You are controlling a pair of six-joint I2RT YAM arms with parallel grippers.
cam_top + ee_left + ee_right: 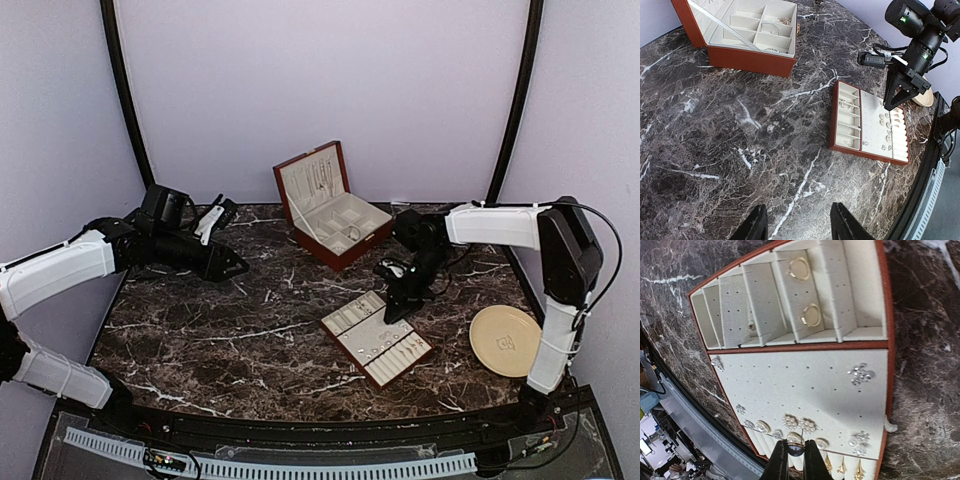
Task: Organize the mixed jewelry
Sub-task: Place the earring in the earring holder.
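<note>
right fingers (785, 456): nearly together, and I'm reading them as clamped on a small stud earring right at the tips.
left fingers (233, 268): standing apart with nothing between them, hanging over bare tabletop (715, 150), well away from the work.
mixed jewelry (860, 374): most of it is sitting in the flat tray (888, 340) directly under the right fingers. Pearl studs (806, 426) are lying just ahead of the tips and a hoop (800, 268) is in the slotted section at the far end.
jewelry box (740, 55): standing open, well beyond the tray from both sets of fingers, with a few pieces lying in its compartments.
plate (505, 340): lying off to the outer side of the right fingers.
step: I'm judging this as seating the earring in the flat panel with small holes in the middle of the tray.
doing it well: I'm planning on coming straight down with the earring's post lined up with a hole and pressing only until it seats. Then I'm opening a crack, so the tips aren't knocking the studs on either side, and lifting straight up before going sideways.
risk: the earring is tiny and may be sticking to a pad or flipping on release. The tips are hiding the hole, so I'm cross-checking in the left wrist view.
</note>
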